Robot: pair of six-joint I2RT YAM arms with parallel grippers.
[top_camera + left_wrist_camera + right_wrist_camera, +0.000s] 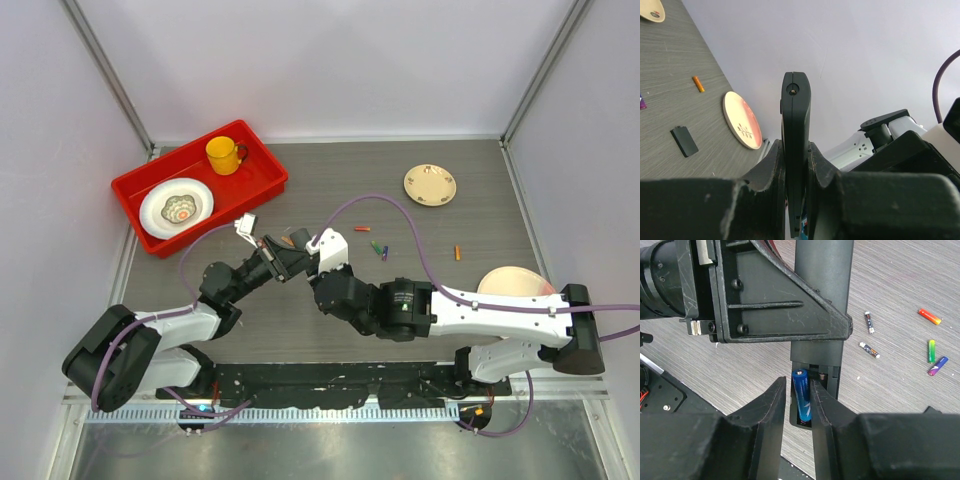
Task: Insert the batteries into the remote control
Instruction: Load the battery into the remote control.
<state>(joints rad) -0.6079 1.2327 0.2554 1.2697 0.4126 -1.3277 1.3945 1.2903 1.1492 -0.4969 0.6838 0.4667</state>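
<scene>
My left gripper (796, 165) is shut on the black remote control (796, 125) and holds it edge-on above the table, in the middle of the top view (283, 255). The right wrist view shows the remote (822, 270) with its battery bay open. A blue battery (802, 395) lies in the bay's left slot. My right gripper (799, 390) straddles it with the jaws narrowly parted, a gap on the battery's left side. Loose batteries lie on the table: two dark silver (869, 321), an orange-red (930, 316), a green (931, 351) and a purple-blue (938, 365).
A small black square piece (684, 141) lies on the table near a pink plate (741, 120). Another orange battery (458, 252) lies at the right. A red tray (258, 160) with a yellow mug (224, 155) and white plate (177, 208) stands back left; a cream plate (430, 185) back right.
</scene>
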